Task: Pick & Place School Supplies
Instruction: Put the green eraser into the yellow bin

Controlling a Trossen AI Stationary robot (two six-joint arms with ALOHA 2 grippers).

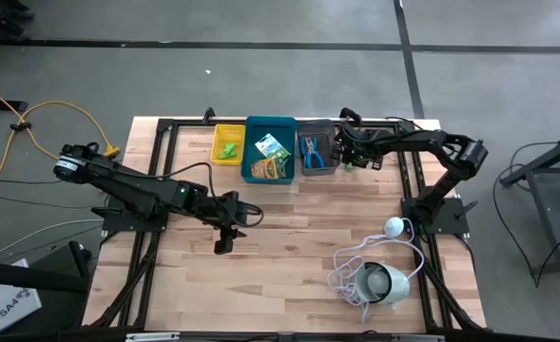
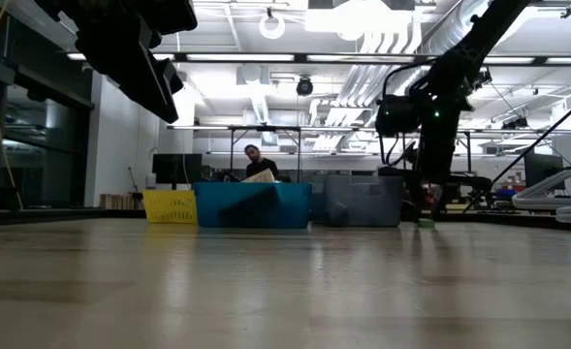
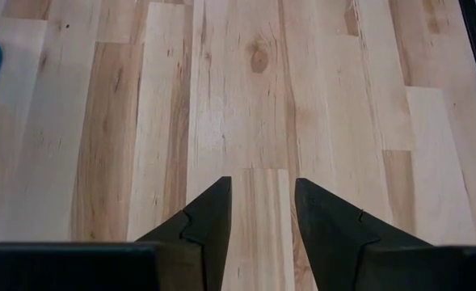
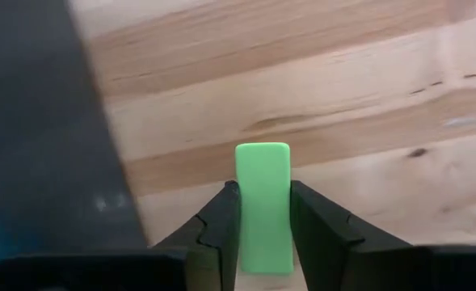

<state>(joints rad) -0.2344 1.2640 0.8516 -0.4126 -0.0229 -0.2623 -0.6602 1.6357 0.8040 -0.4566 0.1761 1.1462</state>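
High view: most of the job looks done. Yellow bin (image 1: 228, 145) has green stubby pieces (image 1: 227, 150) in it, blue bin (image 1: 271, 150) holds the two crayon boxes (image 1: 272, 158), grey bin (image 1: 318, 152) holds the blue-handled pliers (image 1: 312, 149). My right gripper (image 1: 351, 160) is at the far edge of the table (image 1: 289, 247), just right of the grey bin, w/ one last green piece (image 1: 350, 165) under it. My left gripper (image 1: 230, 226) hangs over bare wood mid-table, near side of the bins, idle. White round device w/ cord (image 1: 382, 280) sits near-right, not my concern.

Low view: bins in a row at the far side; right arm comes down beside the grey bin (image 2: 363, 204), and a small green bit (image 2: 426, 222) shows on the tabletop below it. A person (image 2: 256, 163) shows in the room behind.

Left wrist view: left fingers (image 3: 209, 230) spread apart, nothing between, only planks.

Right wrist view: green piece (image 4: 263, 202) stands on the wood between my right fingers (image 4: 221, 222); pads look to touch or nearly touch both sides. Can't tell if I'm clenched on it or just bracketing it.

My read: one piece left; it prob. belongs in the yellow bin w/ the other greens, across two bins to the left.
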